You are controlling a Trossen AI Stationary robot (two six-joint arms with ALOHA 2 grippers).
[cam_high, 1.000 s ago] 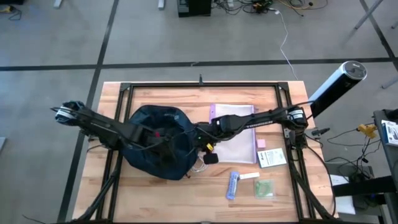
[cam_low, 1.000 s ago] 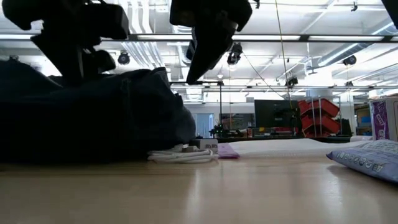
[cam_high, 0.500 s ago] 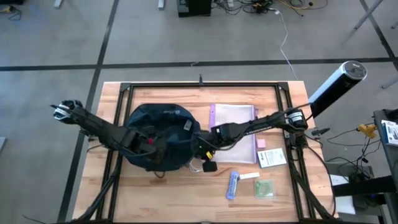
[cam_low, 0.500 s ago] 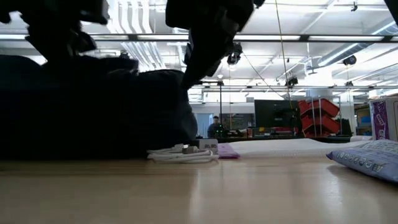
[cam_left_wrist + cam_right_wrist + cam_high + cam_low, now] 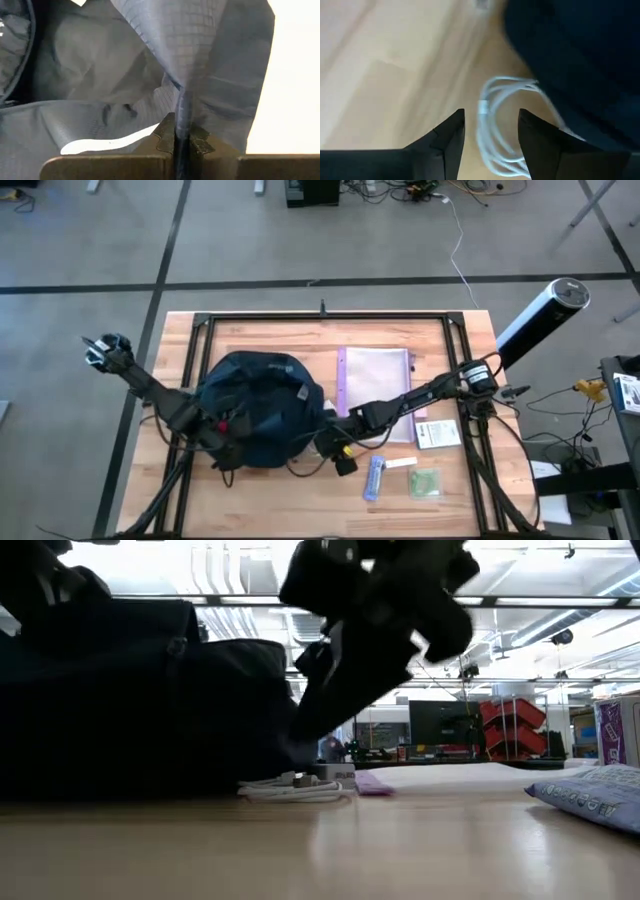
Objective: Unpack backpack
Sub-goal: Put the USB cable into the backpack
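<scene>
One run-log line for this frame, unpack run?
left tool: shut on dark navy fabric backpack | right tool: open over coiled white cable beside backpack | stage: unpacking

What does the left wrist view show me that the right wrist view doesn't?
Only the left wrist view: the left gripper shut on a fold of the backpack fabric. Only the right wrist view: the right gripper open above a coiled white cable on the table. Both show the backpack's dark fabric.
</scene>
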